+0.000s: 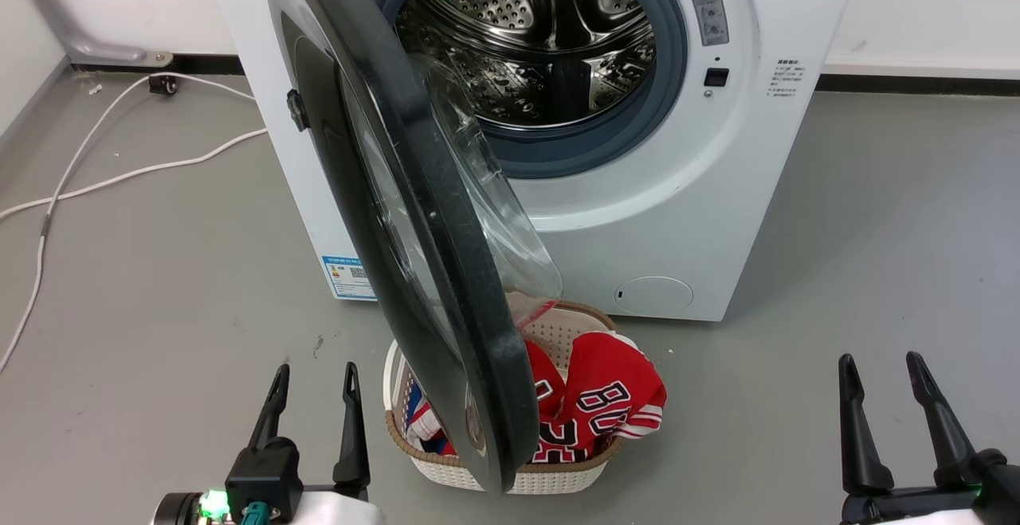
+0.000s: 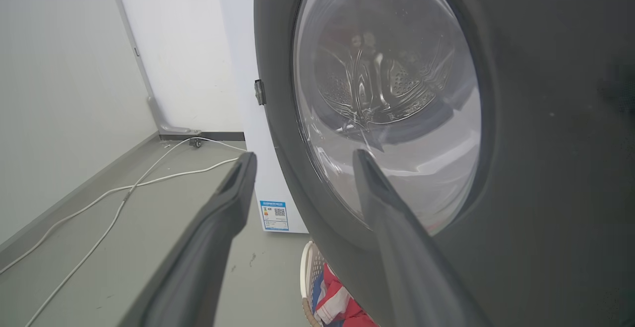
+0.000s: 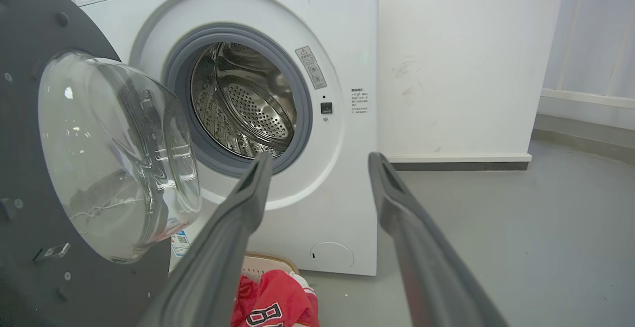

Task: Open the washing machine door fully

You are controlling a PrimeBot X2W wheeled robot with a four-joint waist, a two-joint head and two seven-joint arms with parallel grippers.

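"The washing machine door (image 1: 422,214), where is it on your screens?"

"Centre of my head view, edge-on. It's swung out from its hinge on the left side of the washing machine (image 1: 677,214), with the glass bowl bulging to the right. Nearest me, my left gripper (image 1: 315,369) sits at the lower left, fingers apart, pointing up the frame, holding nothing. My right gripper (image 1: 880,358) is at the lower right, likewise spread and empty."

"Is the left one on the door?"

"In its wrist view one finger (image 2: 377,193) overlaps the glass. In the head view grey floor shows between fingers and door, so I read them as apart."

"What's hidden?"

"The door's lower edge covers the left part of the basket (image 1: 510,477) and of the red jersey (image 1: 613,397) in it. Beyond, the steel drum (image 1: 542,31) lies open, its top cut off by the frame."
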